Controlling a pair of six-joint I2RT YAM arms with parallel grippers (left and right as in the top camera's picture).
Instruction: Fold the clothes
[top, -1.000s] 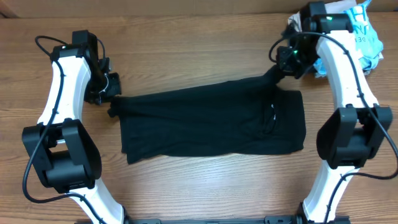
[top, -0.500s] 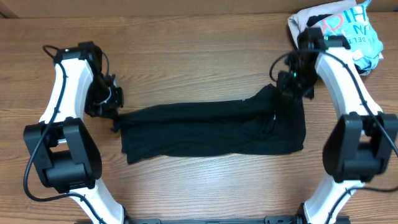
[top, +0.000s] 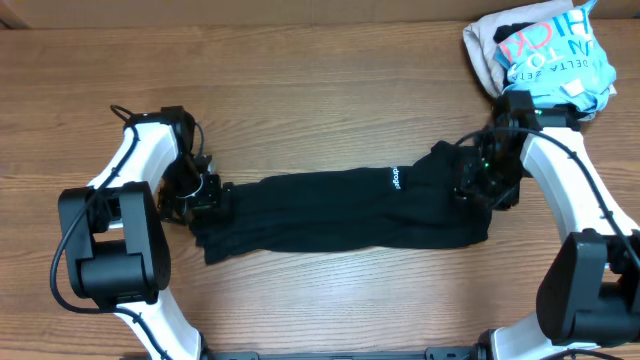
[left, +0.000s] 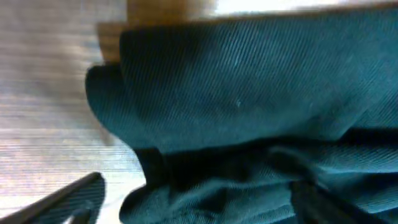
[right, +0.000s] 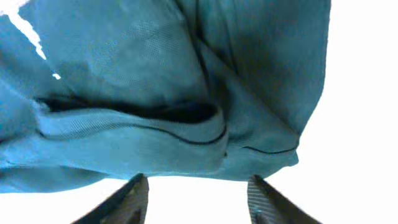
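The clothes, a black shirt (top: 330, 215), lie folded into a long band across the middle of the table, with small white lettering (top: 395, 178) on the top edge. My left gripper (top: 205, 195) is at the band's left end. In the left wrist view this gripper (left: 193, 205) is open, with bunched dark fabric (left: 249, 106) lying between its wide-apart fingers. My right gripper (top: 482, 180) is over the right end. In the right wrist view this gripper (right: 199, 199) is open and holds nothing, and the folded shirt edge (right: 186, 130) lies just beyond its fingertips (right: 127, 196).
A light-blue-and-white garment with pink lettering (top: 550, 50) sits piled on a beige garment (top: 482, 45) at the back right corner, close behind my right arm. Bare wooden table (top: 320, 80) lies behind and in front of the shirt.
Both grippers carried the shirt's far edge toward the front, folding it over into a narrower band. Both have now let go and opened.
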